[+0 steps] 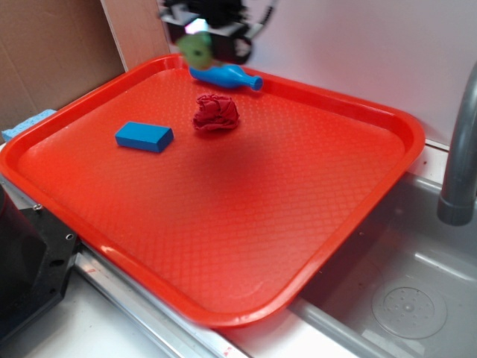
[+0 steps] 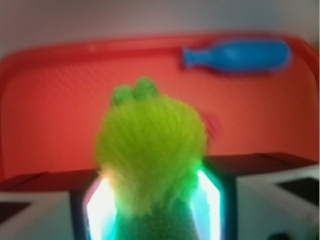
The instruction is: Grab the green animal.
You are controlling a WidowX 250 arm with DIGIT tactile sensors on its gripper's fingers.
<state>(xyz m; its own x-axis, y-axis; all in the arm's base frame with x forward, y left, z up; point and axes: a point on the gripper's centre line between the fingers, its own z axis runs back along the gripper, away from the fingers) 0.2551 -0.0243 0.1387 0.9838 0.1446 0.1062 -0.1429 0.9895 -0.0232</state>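
Green animal (image 1: 197, 49): small plush, held off the red tray (image 1: 387, 119) at its far edge, just above the blue bottle (image 1: 226, 77), clamped between the fingers of the end effector (image 2: 152, 197). Handling: judged best to keep the squeeze steady and lift straight, as the fuzzy body compresses easily. Orientation: in the wrist view its long axis runs away from the end effector, stubby green limbs outermost.

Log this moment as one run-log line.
gripper: shut on green animal | lifted over tray far edge | bottle below | red cloth, block untouched
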